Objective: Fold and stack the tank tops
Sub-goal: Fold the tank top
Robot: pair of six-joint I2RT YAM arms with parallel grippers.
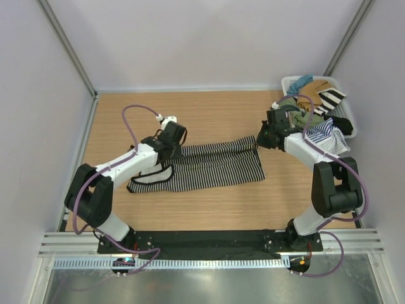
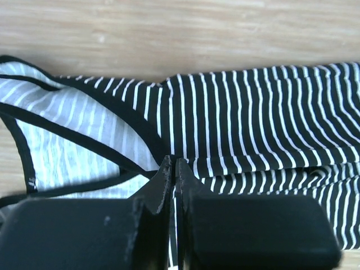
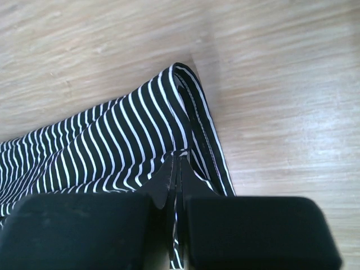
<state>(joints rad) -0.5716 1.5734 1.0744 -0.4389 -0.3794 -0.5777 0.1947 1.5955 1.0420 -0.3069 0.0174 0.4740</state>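
The fine black-and-white striped tank top (image 1: pixel 209 166) lies stretched across the middle of the table, straps and neckline at its left end. My left gripper (image 1: pixel 169 147) is shut on its fabric near the neckline; in the left wrist view the fingertips (image 2: pixel 173 164) pinch striped cloth (image 2: pixel 253 112). My right gripper (image 1: pixel 262 140) is shut on the hem corner at the right; in the right wrist view cloth (image 3: pixel 112 140) runs between the closed tips (image 3: pixel 180 157). The blue-and-white striped tank top (image 1: pixel 326 134) lies draped by the basket, under my right arm.
A white basket (image 1: pixel 288 82) at the back right holds tan, green, teal and black clothes and a bold wide-striped cloth (image 1: pixel 330 98). Grey walls close off the left, back and right. The arm bases stand at the near edge.
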